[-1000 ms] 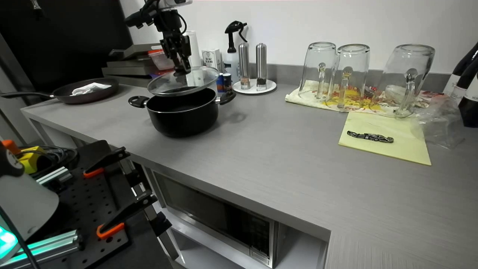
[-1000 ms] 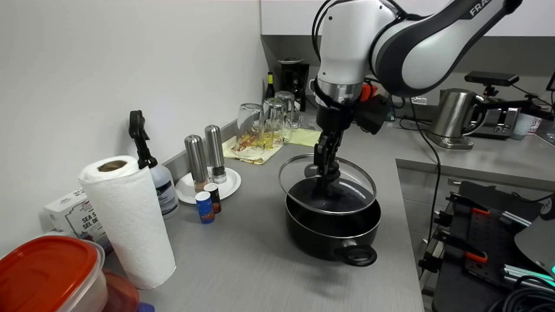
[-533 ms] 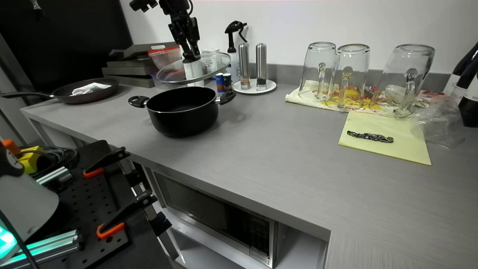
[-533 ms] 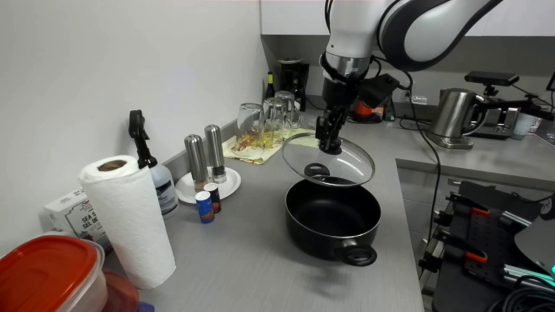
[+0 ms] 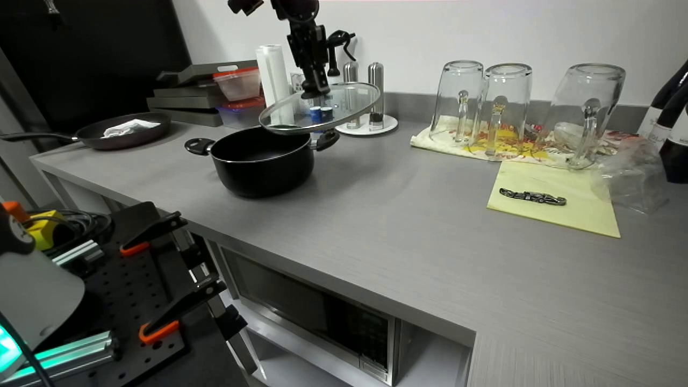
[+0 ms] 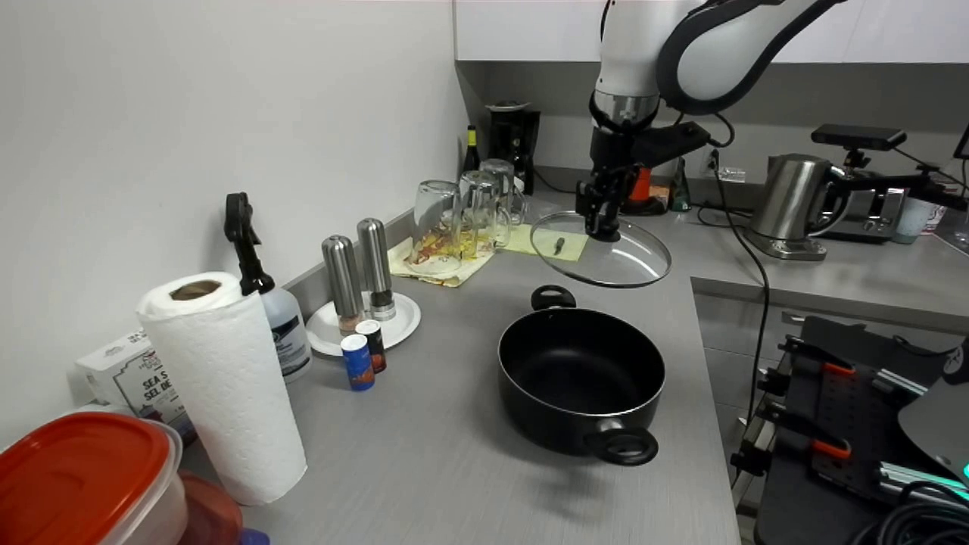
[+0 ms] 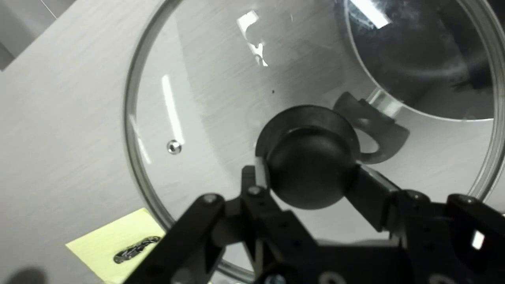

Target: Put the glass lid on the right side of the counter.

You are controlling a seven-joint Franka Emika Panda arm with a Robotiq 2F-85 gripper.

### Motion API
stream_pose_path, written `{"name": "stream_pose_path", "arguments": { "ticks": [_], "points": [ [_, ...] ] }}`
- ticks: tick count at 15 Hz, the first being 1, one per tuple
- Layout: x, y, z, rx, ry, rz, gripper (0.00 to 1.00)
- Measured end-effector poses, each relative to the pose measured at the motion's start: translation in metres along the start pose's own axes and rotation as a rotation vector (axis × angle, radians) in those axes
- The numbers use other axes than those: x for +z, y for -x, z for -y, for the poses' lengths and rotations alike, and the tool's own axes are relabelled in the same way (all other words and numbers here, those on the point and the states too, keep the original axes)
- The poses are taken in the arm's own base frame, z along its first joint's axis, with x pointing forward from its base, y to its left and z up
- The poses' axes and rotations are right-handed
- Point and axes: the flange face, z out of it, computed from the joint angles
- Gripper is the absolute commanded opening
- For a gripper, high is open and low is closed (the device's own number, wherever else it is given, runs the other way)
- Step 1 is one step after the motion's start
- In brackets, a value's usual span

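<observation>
The clear glass lid (image 5: 349, 105) hangs in the air, tilted, just beyond one side of the black pot (image 5: 263, 169) in an exterior view. The lid (image 6: 640, 257) and the open, uncovered pot (image 6: 579, 378) also show apart in an exterior view. My gripper (image 7: 311, 169) is shut on the lid's dark round knob, with a finger on each side, in the wrist view. The gripper also shows in both exterior views (image 5: 316, 88) (image 6: 603, 225). The grey counter (image 5: 408, 215) lies below, and the pot stands on it.
Upside-down glass mugs (image 5: 500, 113) stand on a cloth by the wall. A yellow sheet (image 5: 586, 215) with a small dark object lies before them. Bottles (image 5: 680, 140) stand at the far right. Two metal mills (image 6: 344, 280) stand on a white plate. A paper towel roll (image 6: 227, 393) stands nearby.
The gripper has lifted the lid off from over the pot and carried it sideways, toward the mugs and yellow sheet. The pot has not moved.
</observation>
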Motion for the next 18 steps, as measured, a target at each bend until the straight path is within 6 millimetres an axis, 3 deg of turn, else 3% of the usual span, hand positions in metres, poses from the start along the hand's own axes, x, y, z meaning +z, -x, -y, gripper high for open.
{"name": "stream_pose_path", "arguments": {
  "ticks": [5, 9, 13, 18],
  "points": [
    [0.021, -0.010, -0.074, 0.166, 0.027, 0.039, 0.26],
    [0.048, -0.006, -0.108, 0.284, 0.051, 0.082, 0.26],
    [0.092, 0.006, -0.116, 0.375, 0.074, 0.124, 0.26],
    [0.145, 0.022, -0.104, 0.425, 0.079, 0.157, 0.26]
  ]
}}
